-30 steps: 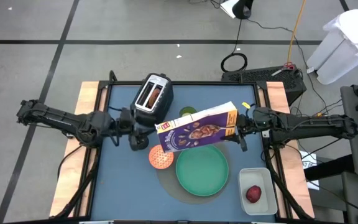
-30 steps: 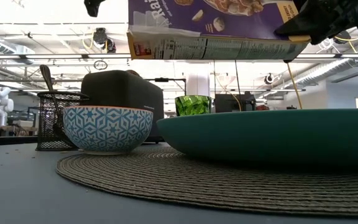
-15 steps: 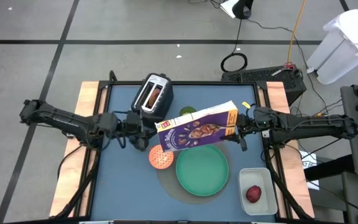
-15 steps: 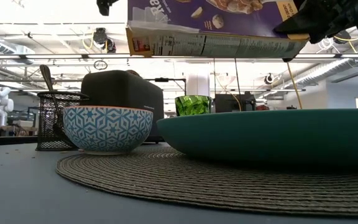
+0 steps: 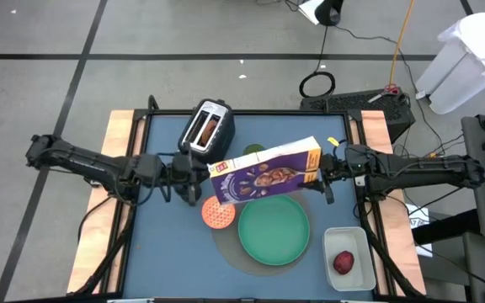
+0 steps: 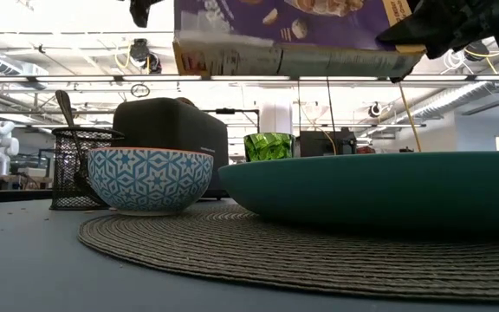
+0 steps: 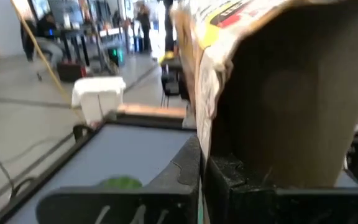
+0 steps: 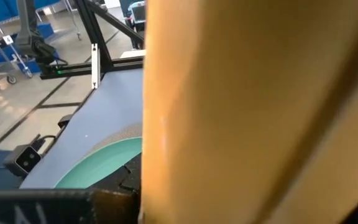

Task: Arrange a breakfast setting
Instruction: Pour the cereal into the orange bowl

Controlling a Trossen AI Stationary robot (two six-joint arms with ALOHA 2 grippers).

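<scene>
Your right gripper [image 5: 320, 174] is clamped on the box [image 5: 263, 174], which hangs tilted over bowl [image 5: 218, 214] and plate [image 5: 274, 231]; keep it level; left gripper [image 5: 199, 172] meets the box's other end, jaws shut.

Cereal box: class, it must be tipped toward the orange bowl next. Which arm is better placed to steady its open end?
Probably the left: its gripper sits at the cereal box's end above the orange bowl; the right gripper holds the far end.
</scene>
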